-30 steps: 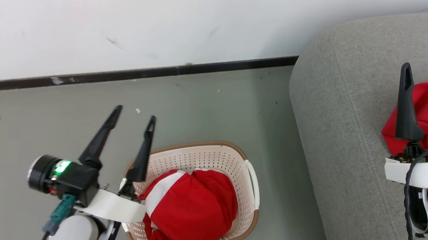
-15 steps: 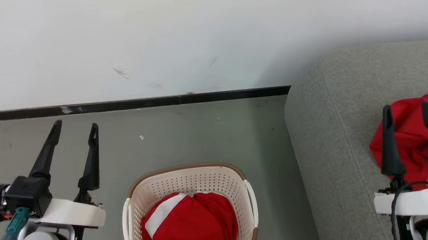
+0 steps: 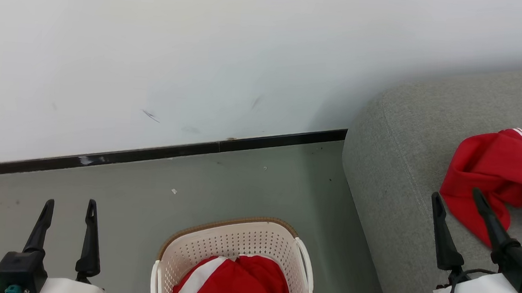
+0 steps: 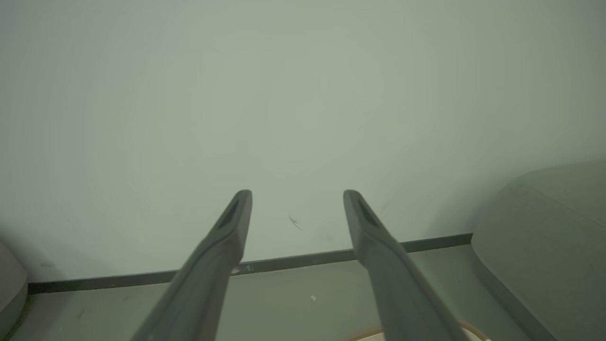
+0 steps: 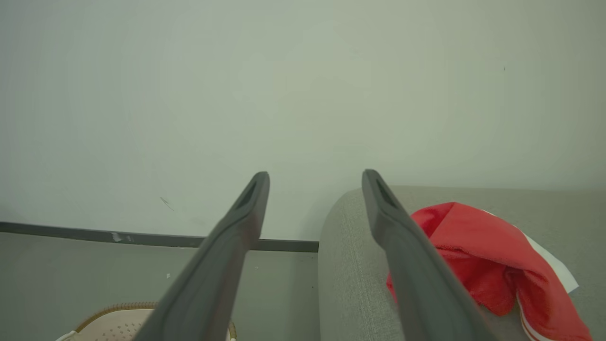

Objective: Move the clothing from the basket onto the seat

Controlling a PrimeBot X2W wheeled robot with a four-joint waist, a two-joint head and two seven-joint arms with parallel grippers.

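Head view: the left claw (image 3: 70,203) stands open and empty above the grey floor (image 3: 249,182), just left of the basket (image 3: 236,236), in which one red-and-white garment (image 3: 242,285) lies bundled. The right claw (image 3: 455,193), likewise open and holding nothing, hovers over the near edge of the seat (image 3: 391,183). It is close to a second red garment (image 3: 489,171), which lies crumpled on that seat, well apart from the basket.

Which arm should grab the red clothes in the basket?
Probably the left. The left gripper is open beside the basket with the clothing; the right gripper, also open, is farther off above the seat.
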